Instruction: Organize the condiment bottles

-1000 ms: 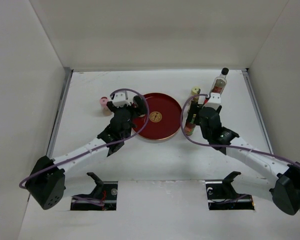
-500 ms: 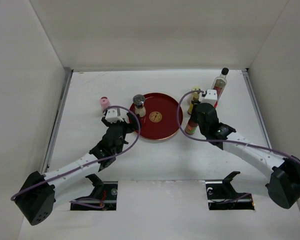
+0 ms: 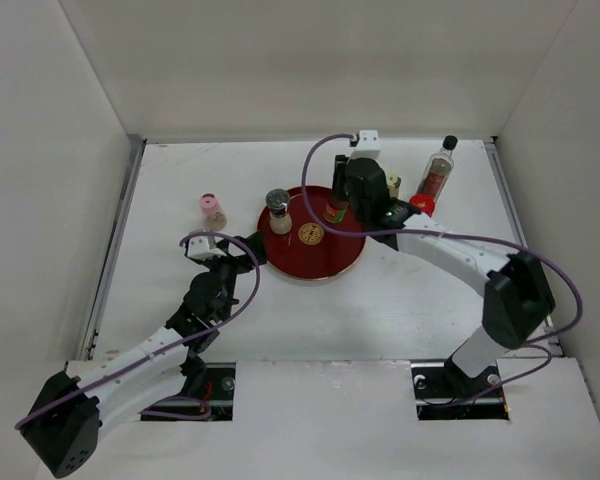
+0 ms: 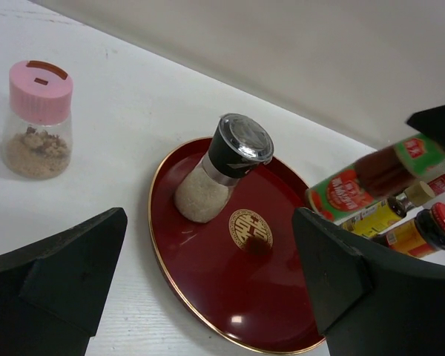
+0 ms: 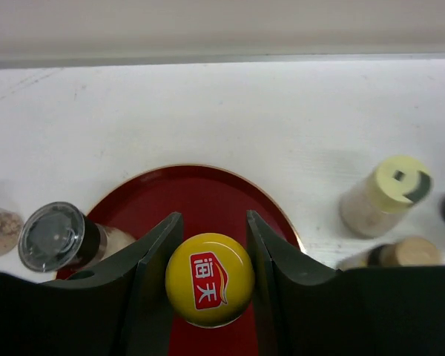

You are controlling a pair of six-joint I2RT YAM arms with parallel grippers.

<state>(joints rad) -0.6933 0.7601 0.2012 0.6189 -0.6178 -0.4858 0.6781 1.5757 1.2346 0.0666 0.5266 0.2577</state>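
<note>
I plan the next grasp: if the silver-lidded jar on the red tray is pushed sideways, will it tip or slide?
Probably tips: the silver-lidded jar stands upright with a wide cap on top. It may slide first, since the red tray looks glossy. Seemingly glass, perhaps fragile.

This is a robot test bench in a lab, not a home or a kitchen. A red tray (image 3: 320, 262) sits on a bare white table (image 3: 280, 330) boxed in by plain white walls (image 3: 50, 150) behind the tray and to both sides of it. Nearer than the tray, a left arm (image 3: 150, 350) and a right arm (image 3: 450, 250) are bolted at the table's edge. Purple cables (image 3: 250, 280) loop along them, and cut-outs (image 3: 205, 385) open by their bases. Small bottles (image 3: 213, 209) are gathered on and around the tray, a yellow-capped bottle (image 5: 209, 279) over it.
</note>
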